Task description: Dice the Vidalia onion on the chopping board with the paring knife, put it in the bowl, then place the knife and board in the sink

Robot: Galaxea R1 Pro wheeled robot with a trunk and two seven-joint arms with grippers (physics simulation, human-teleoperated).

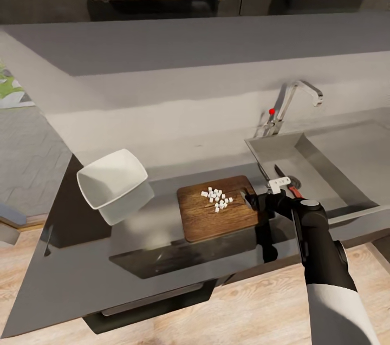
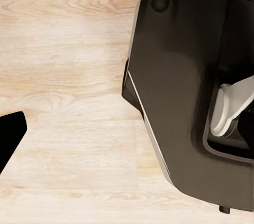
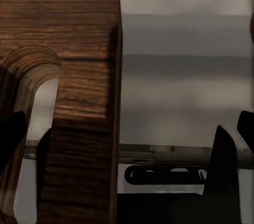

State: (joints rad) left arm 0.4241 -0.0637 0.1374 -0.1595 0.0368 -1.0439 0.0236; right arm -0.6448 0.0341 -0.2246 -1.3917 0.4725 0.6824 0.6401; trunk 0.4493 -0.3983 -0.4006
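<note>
At chopping board (image 1: pixel 219 214) edge, right tool (image 1: pixel 254 201) open.

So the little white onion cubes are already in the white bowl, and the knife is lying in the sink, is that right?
Not quite. The head view shows the onion cubes still piled on the chopping board, while the white bowl beside it holds none. The rest holds: the knife does lie in the sink.

Bowl (image 1: pixel 112 181) left of chopping board (image 1: pixel 216 216) (diced onion (image 1: pixel 217 199) on it); sink (image 1: pixel 319 163) right.
</note>
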